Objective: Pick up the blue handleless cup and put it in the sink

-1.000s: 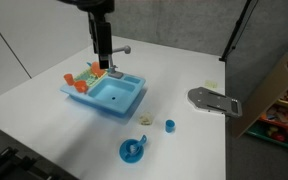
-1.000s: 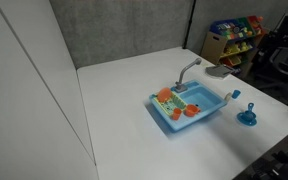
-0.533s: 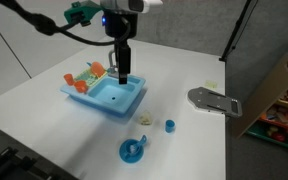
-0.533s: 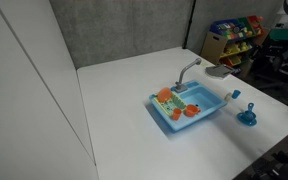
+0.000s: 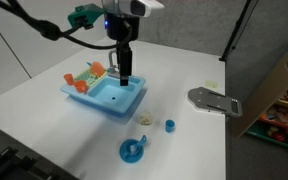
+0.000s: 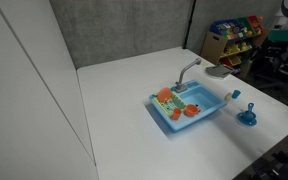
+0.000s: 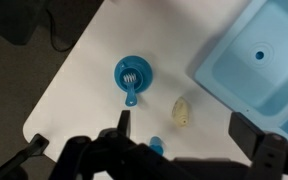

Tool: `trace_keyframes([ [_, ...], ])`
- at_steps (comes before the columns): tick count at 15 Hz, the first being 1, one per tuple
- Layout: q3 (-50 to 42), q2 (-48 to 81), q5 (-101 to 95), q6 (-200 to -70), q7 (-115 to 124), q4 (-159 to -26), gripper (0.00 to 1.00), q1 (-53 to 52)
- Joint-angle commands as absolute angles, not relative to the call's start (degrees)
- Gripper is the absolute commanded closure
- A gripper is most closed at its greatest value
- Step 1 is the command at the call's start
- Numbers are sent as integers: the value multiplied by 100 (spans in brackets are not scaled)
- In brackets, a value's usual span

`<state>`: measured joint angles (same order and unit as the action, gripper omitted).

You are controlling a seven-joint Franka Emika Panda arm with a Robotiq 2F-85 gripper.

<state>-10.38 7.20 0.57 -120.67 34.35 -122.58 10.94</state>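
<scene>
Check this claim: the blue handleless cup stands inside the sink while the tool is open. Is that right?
No. An exterior view shows the blue handleless cup standing on the table outside the sink, not inside it. The tool is indeed open, per the wrist view.

White arm segments (image 5: 127, 7), teal-green wrist fitting (image 5: 83, 15), looping black cable (image 5: 42, 26), slim black tool (image 5: 125, 74).
</scene>
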Motion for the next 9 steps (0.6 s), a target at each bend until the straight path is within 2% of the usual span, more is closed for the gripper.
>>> trace_keyframes([
  [1, -1136, 796, 87, -12237, 3632, -12200, 0, 1048],
  [9, -1382, 1815, 741, -13259, 3963, -11558, 0, 1173],
])
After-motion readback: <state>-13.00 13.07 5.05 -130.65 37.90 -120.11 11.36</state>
